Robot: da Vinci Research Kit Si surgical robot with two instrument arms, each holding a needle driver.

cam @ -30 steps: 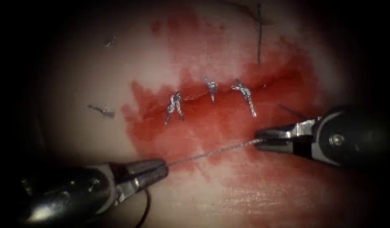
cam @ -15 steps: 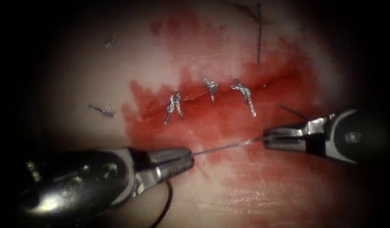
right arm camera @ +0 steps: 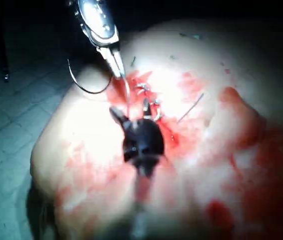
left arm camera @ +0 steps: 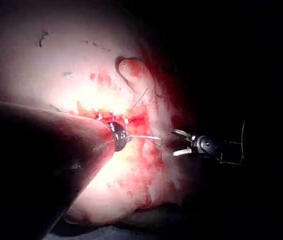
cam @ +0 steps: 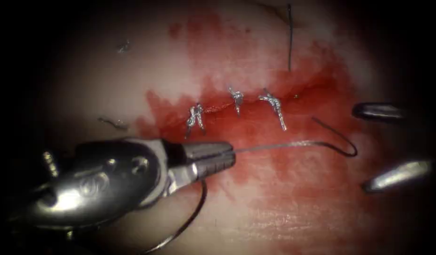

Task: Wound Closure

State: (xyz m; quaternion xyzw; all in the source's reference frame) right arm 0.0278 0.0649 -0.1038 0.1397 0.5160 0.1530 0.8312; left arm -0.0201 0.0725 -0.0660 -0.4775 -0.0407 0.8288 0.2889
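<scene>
The left tool (cam: 218, 158) lies low on the near-left side of the cut (cam: 255, 101), its fingers (cam: 206, 151) pressed together and pinching the thread (cam: 284, 145) at their tip. From that grip the thread runs right across the red fluid (cam: 255, 137), then hooks back in a loose curl and goes into the tissue on the near-right side of the cut. A dark curved strand (cam: 194, 212), needle or thread I cannot tell, arcs down from under the left tool. The right tool (cam: 383, 144) sits at the far right, its fingers (cam: 397, 174) spread wide and holding nothing. Three knotted stitches (cam: 237, 97) stand along the cut in the tissue (cam: 109, 85). A cut end of thread (cam: 289, 38) lies on the far side, upright.
</scene>
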